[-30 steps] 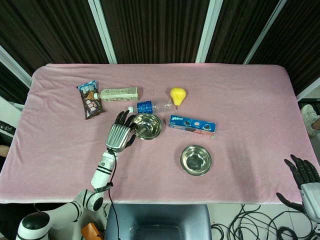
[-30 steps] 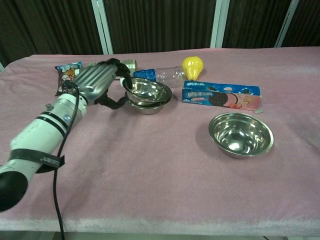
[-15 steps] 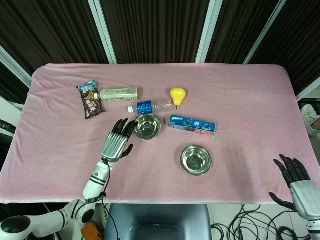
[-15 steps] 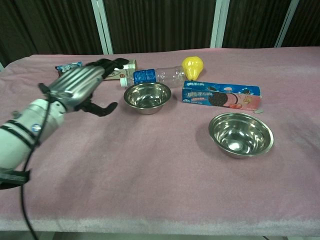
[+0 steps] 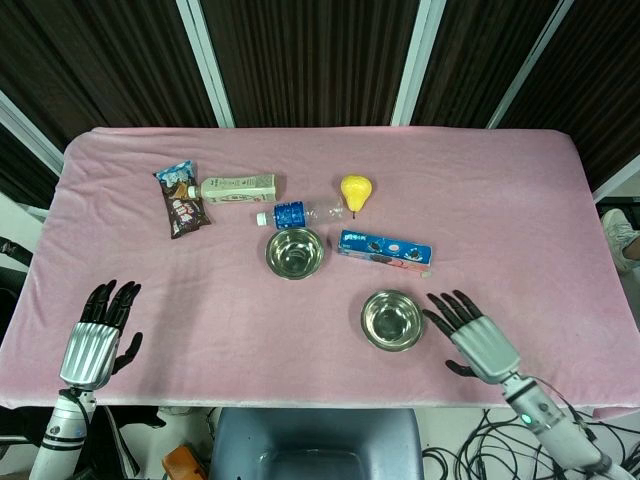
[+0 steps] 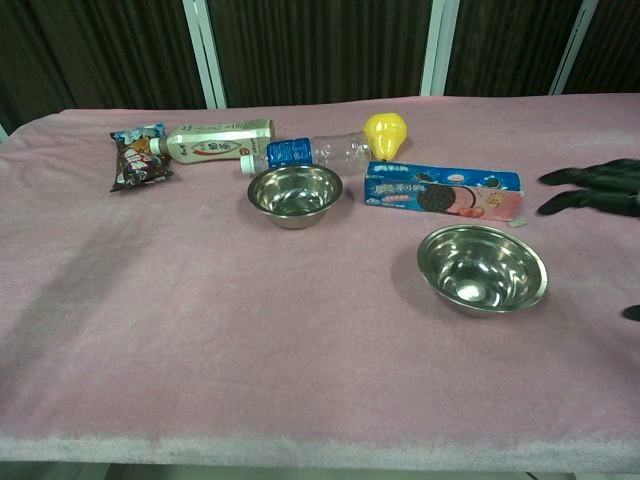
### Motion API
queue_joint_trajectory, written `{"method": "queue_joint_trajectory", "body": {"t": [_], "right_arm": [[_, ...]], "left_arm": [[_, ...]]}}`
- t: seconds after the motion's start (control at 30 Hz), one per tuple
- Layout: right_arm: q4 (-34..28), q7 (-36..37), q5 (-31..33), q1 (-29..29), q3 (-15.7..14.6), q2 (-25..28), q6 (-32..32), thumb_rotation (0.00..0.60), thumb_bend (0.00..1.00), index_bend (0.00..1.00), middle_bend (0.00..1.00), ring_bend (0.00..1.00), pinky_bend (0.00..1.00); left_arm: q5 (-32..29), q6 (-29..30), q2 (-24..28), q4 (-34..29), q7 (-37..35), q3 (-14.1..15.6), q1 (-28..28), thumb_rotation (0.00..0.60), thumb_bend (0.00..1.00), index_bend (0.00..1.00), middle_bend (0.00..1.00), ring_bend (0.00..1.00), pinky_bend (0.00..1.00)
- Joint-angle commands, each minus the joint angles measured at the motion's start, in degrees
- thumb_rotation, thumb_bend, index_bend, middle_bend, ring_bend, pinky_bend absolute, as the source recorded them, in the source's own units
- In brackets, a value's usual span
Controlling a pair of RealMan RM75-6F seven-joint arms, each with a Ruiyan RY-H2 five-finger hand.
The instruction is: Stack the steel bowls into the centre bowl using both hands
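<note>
On the pink-clothed table there are three round steel bowls, two plastic bottles, one cream-labelled and one clear with a blue label, one yellow pear, one blue biscuit box and one dark snack packet.

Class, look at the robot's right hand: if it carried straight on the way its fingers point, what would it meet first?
Probably the nearer steel bowl: the right hand is open beside it, fingers aimed past its rim, though depth is uncertain.

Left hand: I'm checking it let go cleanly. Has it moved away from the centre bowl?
Yes. The left hand has pulled back toward the table's near left edge, well clear of the centre bowl, fingers spread.
</note>
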Motion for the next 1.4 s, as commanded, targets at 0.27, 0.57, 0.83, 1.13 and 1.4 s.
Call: {"method": "queue_joint_trajectory", "body": {"t": [0.27,0.57,0.83,1.13,1.4], "right_arm": [[6.91,-2.53,3.70,8.94,1.69,-11.28,-8.70,0.600,0.35,0.52,0.00,0.00,0.00],[10.61,-1.87,2.87,10.38,0.45,-13.31,-6.22,0.600,0.56,0.72,0.02,0.00,0.00],[9.81,-2.74,4.99,12.20,3.95,-11.52,-3.66,0.600,0.58,0.73,0.03,0.00,0.00],[6.75,-13.82,15.67,21.63,16.90,-13.90,-7.90,0.600,0.58,0.73,0.05,0.00,0.00],[14.91,-28.17,26.25,34.65,22.26,-27.31,-13.75,0.600,0.58,0.73,0.06,0.00,0.00]], "left_arm": [[0.91,0.60,-1.49,4.59,-4.37,0.07,2.63,0.600,0.38,0.00,0.09,0.00,0.10],[1.55,0.55,-1.62,5.22,-5.26,-0.57,3.68,0.600,0.38,0.00,0.09,0.00,0.10],[1.27,-0.24,-1.85,6.44,-7.31,-1.28,4.21,0.600,0.38,0.00,0.09,0.00,0.10],[0.86,-0.84,-1.95,8.04,-9.54,-2.16,4.67,0.600,0.38,0.00,0.09,0.00,0.10],[0.58,-1.18,-1.32,8.58,-11.08,-2.88,4.95,0.600,0.38,0.00,0.08,0.00,0.10]]}}
